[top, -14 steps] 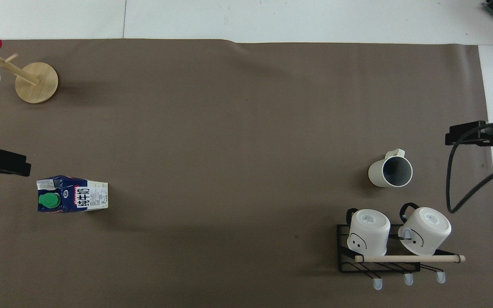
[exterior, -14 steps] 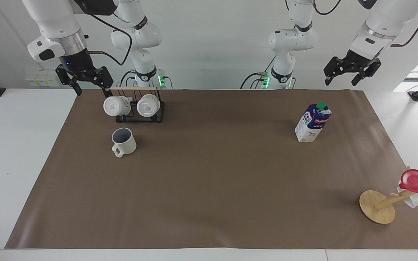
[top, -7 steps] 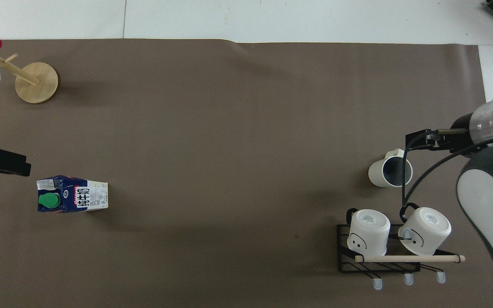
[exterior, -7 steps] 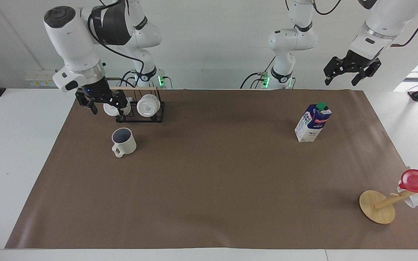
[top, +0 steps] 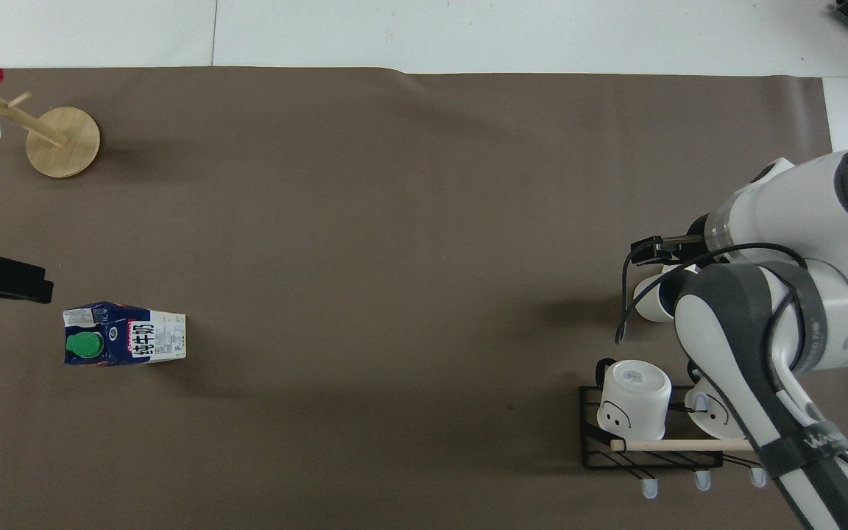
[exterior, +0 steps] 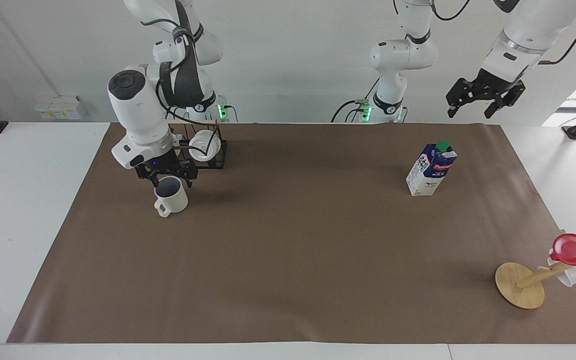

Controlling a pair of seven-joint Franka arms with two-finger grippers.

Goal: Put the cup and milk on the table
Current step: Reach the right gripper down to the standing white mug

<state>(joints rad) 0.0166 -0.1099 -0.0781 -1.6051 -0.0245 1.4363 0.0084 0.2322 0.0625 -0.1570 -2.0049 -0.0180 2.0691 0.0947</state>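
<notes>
The right gripper (exterior: 168, 176) hangs directly over the cup (exterior: 170, 196), jaws spread wide and holding nothing. The cup stands upright on the table (exterior: 288, 260), just beside the black wire rack (exterior: 203, 152), with broad bare brown paper around it. The left gripper (exterior: 485, 97), also wide and unladen, waits above the paper's edge; the milk (exterior: 431, 169) stands upright below it. Overhead, the right arm hides most of the cup, and a white mug (top: 634, 397) shows on the rack.

High facing view, steep overhead view (opposed), sharing table (exterior: 28, 200).
</notes>
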